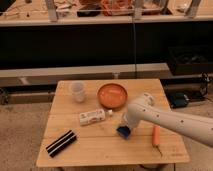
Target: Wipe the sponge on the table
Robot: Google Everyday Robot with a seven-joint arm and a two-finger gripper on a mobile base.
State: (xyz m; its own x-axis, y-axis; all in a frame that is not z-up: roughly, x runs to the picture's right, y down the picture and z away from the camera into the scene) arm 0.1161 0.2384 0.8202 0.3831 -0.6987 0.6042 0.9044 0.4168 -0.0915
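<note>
The small dark blue sponge point(123, 131) is held down at the light wooden table point(100, 145), right of the middle and near the front. My white arm reaches in from the right, and my gripper point(125, 125) is closed on the sponge. The arm's end hides most of the gripper.
An orange bowl point(113, 95) sits at the back middle, a white cup point(77, 91) at the back left. A white bottle point(92, 117) lies on its side in the middle. A black-and-white striped bar point(61, 143) lies front left, an orange stick point(156, 135) front right.
</note>
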